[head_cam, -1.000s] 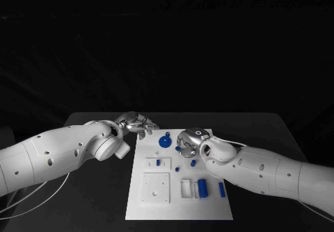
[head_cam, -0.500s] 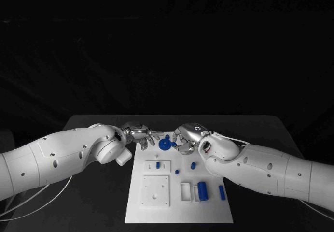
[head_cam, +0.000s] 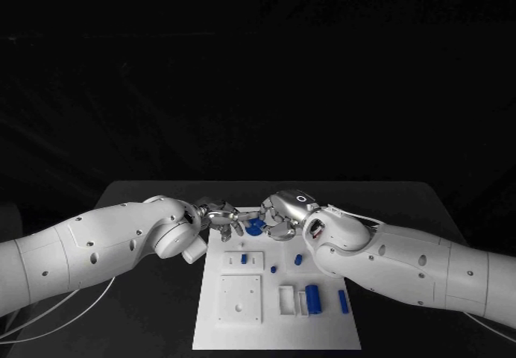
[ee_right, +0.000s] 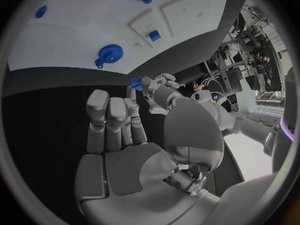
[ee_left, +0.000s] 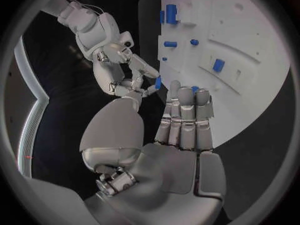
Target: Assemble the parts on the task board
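meeting above the far end of the task board, both hands touch fingertips. right hand pinches one small blue part.

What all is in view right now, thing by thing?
Table: one, black, under everything.
Task board: one, white, middle of the table.
Raised blocks: three, white, on the board.
Gear: one, blue, on the board's far end by the hands.
Cylinder: one, blue, beside the white frame.
Thin bar: one, blue, right of the cylinder.
Pegs: two, blue, mid-board.
Insert: one, blue, in the small square block.
Small piece: one, blue, between the right hand's fingertips.
Left hand: one, silver, on a white arm.
Right hand: one, silver, on a white arm.
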{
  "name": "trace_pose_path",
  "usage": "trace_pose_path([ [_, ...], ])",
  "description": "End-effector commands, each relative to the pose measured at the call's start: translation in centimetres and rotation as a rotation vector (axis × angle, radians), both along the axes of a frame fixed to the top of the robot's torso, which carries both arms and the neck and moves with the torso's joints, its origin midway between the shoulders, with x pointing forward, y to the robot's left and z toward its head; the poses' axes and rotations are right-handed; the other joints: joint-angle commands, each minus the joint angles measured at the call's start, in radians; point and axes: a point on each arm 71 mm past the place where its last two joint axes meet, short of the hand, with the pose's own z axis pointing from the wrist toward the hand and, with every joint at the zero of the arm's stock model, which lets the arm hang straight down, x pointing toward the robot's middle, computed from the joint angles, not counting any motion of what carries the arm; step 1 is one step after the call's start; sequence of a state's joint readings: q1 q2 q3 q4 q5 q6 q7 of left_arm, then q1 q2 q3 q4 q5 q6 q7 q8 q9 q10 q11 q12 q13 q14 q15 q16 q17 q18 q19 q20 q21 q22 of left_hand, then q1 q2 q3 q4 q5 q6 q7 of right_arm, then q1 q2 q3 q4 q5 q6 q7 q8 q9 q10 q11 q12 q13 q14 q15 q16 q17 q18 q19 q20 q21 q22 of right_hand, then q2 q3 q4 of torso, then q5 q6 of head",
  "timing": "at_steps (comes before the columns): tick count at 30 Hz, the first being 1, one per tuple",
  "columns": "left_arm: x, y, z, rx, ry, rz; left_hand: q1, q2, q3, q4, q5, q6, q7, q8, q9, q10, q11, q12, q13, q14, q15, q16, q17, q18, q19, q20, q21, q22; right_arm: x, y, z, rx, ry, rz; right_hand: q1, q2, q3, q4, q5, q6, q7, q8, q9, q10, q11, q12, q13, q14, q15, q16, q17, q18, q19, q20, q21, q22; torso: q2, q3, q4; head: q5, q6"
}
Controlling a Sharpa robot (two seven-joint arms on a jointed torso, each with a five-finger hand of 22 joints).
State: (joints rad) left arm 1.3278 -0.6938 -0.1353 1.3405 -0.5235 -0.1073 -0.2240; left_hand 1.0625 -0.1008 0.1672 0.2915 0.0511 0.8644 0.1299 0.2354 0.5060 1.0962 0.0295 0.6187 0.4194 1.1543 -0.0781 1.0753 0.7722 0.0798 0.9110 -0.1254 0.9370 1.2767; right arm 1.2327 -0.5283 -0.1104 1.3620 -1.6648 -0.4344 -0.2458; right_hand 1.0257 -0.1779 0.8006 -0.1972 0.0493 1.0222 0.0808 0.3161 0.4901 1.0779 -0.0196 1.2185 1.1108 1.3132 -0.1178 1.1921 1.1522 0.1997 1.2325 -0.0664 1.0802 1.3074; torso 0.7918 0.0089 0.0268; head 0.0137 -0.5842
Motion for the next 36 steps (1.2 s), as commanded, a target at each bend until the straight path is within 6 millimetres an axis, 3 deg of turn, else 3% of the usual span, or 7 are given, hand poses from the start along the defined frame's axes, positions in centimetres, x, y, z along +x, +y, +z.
trace_pose_path([
  [1, -0.14, -0.65, 0.09, -0.033, 0.016, -0.009, 0.032, 0.02, -0.044, 0.002, -0.003, -0.022, 0.013, -0.005, -0.002, 0.007, 0.003, -0.006, 0.003, 0.004, 0.0, -0.007, 0.003, 0.03, 0.006, -0.048, -0.008, 0.002, -0.11, 0.22, 0.06, 0.006, 0.002, 0.003, -0.001, -0.008, 0.006, 0.002, 0.002, 0.016, 0.011, 0.007, 0.001, 0.005, 0.001, -0.005, -0.002, 0.0, -0.006, -0.004, 0.0, 0.062, 0.003, -0.006, 0.002, 0.012, 0.003, -0.0011, 0.0008, -0.002, 0.003],
  [8, -0.07, -0.83, 0.08, -0.035, 0.016, -0.016, 0.068, 0.043, -0.087, 0.002, -0.002, -0.022, 0.015, -0.005, -0.006, 0.009, 0.003, -0.012, 0.007, 0.006, 0.001, -0.012, 0.006, 0.03, 0.01, -0.047, -0.013, 0.002, -0.3, 0.53, 0.13, 0.012, 0.003, 0.012, -0.001, -0.009, 0.007, 0.003, 0.002, 0.016, 0.011, 0.007, 0.001, 0.005, 0.001, -0.005, -0.001, 0.0, -0.006, -0.005, 0.0, 0.062, 0.003, -0.007, 0.001, 0.011, 0.003, 0.0004, 0.0024, -0.002, 0.002],
  [20, -0.02, -1.01, 0.03, -0.029, 0.017, -0.028, 0.161, 0.093, -0.136, -0.001, 0.005, -0.001, 0.013, 0.002, -0.012, 0.013, 0.002, -0.02, 0.013, 0.01, 0.0, -0.02, 0.012, 0.027, 0.015, -0.048, -0.02, 0.006, -0.39, 0.62, 0.17, 0.016, 0.003, 0.015, 0.0, -0.009, 0.008, 0.004, 0.002, 0.016, 0.011, 0.007, 0.001, 0.005, 0.001, -0.005, -0.001, 0.0, -0.006, -0.005, 0.0, 0.062, 0.003, -0.007, 0.001, 0.011, 0.004, -0.0001, 0.002, 0.0, -0.002],
  [26, -0.05, -1.12, -0.01, -0.036, 0.026, -0.038, 0.223, 0.11, -0.148, -0.004, 0.073, 0.006, 0.012, 0.004, -0.016, 0.014, 0.001, -0.024, 0.016, 0.01, -0.001, -0.024, 0.016, 0.023, 0.014, -0.048, -0.023, 0.011, -0.35, 0.66, 0.14, 0.015, 0.006, 0.015, 0.0, -0.01, 0.008, 0.004, 0.002, 0.016, 0.011, 0.006, 0.001, 0.005, 0.001, -0.005, -0.001, 0.0, -0.006, -0.005, 0.0, 0.062, 0.004, -0.007, 0.001, 0.011, 0.003, 0.0001, 0.002, -0.001, -0.002],
  [29, -0.06, -1.15, -0.04, -0.048, 0.037, -0.039, 0.26, 0.116, -0.16, -0.005, 0.147, 0.009, 0.011, 0.005, -0.018, 0.015, 0.001, -0.026, 0.018, 0.009, -0.001, -0.025, 0.018, 0.021, 0.012, -0.048, -0.024, 0.014, -0.33, 0.67, 0.11, 0.014, 0.008, 0.015, 0.0, -0.01, 0.008, 0.004, 0.002, 0.015, 0.011, 0.006, 0.001, 0.005, 0.001, -0.005, -0.001, 0.0, -0.006, -0.005, -0.001, 0.062, 0.004, -0.007, 0.001, 0.011, 0.004, 0.0001, 0.0023, -0.001, -0.003],
  [32, -0.03, -1.17, -0.02, -0.053, 0.035, -0.04, 0.283, 0.122, -0.174, -0.004, 0.195, 0.014, 0.01, 0.007, -0.019, 0.015, 0.0, -0.027, 0.019, 0.009, -0.002, -0.026, 0.021, 0.018, 0.01, -0.048, -0.026, 0.017, -0.34, 0.7, 0.11, 0.014, 0.009, 0.015, 0.0, -0.01, 0.009, 0.005, 0.002, 0.015, 0.011, 0.006, 0.001, 0.005, 0.001, -0.005, -0.001, 0.0, -0.006, -0.005, -0.001, 0.062, 0.004, -0.008, 0.001, 0.011, 0.004, 0.0001, 0.0019, -0.002, -0.005],
  [36, 0.03, -1.1, -0.03, -0.061, 0.037, -0.034, 0.308, 0.132, -0.19, -0.004, 0.225, 0.021, 0.008, 0.01, -0.02, 0.018, -0.002, -0.028, 0.021, 0.008, -0.004, -0.026, 0.024, 0.016, 0.01, -0.049, -0.027, 0.02, -0.37, 0.77, 0.11, 0.015, 0.009, 0.017, 0.0, -0.011, 0.009, 0.005, 0.002, 0.015, 0.011, 0.006, 0.001, 0.005, 0.001, -0.005, -0.001, 0.0, -0.006, -0.005, -0.001, 0.062, 0.004, -0.008, 0.001, 0.011, 0.004, 0.0003, 0.0018, -0.001, -0.004],
])
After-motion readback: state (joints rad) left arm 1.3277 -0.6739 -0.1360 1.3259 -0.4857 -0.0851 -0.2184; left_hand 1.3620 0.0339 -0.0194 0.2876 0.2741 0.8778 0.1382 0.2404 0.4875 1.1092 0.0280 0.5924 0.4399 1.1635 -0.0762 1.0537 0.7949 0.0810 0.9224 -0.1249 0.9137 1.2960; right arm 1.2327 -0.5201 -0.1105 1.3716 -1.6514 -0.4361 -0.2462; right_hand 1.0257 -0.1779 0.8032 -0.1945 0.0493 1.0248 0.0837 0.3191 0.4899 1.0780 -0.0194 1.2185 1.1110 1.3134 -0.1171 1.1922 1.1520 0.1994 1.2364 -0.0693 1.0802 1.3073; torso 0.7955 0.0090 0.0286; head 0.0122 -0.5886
